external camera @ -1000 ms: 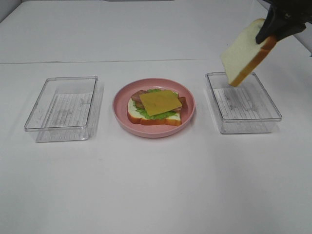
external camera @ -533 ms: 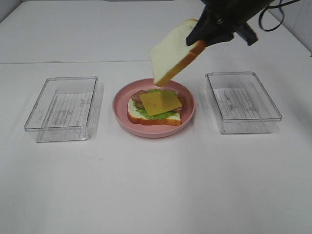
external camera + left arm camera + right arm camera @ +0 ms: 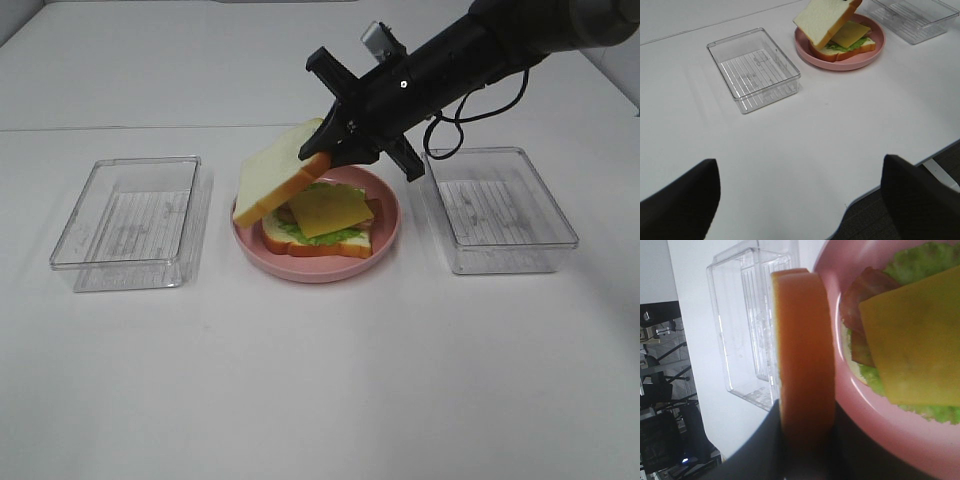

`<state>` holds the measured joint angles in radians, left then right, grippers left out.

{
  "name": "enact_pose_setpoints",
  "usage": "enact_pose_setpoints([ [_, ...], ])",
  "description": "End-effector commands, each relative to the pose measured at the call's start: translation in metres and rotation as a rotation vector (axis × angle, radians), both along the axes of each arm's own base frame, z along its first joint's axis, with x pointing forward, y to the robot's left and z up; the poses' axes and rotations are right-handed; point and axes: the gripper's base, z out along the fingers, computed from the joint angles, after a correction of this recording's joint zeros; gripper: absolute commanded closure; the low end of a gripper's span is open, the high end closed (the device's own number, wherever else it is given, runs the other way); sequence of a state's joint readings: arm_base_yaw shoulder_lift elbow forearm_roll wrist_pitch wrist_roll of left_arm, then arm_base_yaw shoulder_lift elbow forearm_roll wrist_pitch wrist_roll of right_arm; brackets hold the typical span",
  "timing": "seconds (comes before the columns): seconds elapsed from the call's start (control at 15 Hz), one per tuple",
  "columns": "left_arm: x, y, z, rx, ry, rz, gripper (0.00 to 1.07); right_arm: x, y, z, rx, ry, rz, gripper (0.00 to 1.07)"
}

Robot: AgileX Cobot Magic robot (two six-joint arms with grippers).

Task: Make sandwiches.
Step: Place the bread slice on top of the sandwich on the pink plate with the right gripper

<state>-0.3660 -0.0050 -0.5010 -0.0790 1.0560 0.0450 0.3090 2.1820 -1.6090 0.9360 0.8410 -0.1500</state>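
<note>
White top bread slice (image 3: 275, 180) is hanging tilted over the pink plate (image 3: 385, 235), the right gripper (image 3: 332, 150) clamping its crust edge. On the plate, cheese (image 3: 328, 209), bacon, lettuce and bottom slice are sitting stacked already – only the capping appears left. Left gripper (image 3: 800, 200) is waiting well away from the plate – jaws spread, empty

held bread slice (image 3: 280, 172) hides plate's (image 3: 385, 238) left rim; left gripper's (image 3: 800, 200) fingertips cut off by frame edge
</note>
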Motion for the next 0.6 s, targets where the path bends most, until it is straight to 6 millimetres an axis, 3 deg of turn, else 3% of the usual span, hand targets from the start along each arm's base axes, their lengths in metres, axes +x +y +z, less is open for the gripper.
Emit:
enact_pose_setpoints([
  [0.07, -0.003, 0.001, 0.0, -0.012, -0.027, -0.008, 0.24, 0.0, -0.002, -0.012, -0.017, 0.028, 0.009, 1.07],
  [0.27, -0.003, 0.001, 0.0, -0.012, -0.027, -0.008, 0.24, 0.0, -0.004, -0.016, -0.049, 0.027, 0.013, 1.07],
  [0.4, -0.003, 0.001, 0.0, -0.012, -0.027, -0.008, 0.24, 0.0, -0.007, -0.019, -0.1, 0.025, 0.021, 1.02],
  [0.47, -0.003, 0.001, 0.0, -0.012, -0.027, -0.008, 0.24, 0.0, -0.011, -0.021, -0.143, 0.026, 0.023, 0.8],
  [0.53, -0.003, 0.001, 0.0, -0.012, -0.027, -0.008, 0.24, 0.0, -0.011, -0.021, -0.143, 0.026, 0.023, 0.8],
  [0.6, -0.003, 0.001, 0.0, -0.012, -0.027, -0.008, 0.24, 0.0, -0.012, -0.023, -0.165, 0.022, 0.027, 0.63],
])
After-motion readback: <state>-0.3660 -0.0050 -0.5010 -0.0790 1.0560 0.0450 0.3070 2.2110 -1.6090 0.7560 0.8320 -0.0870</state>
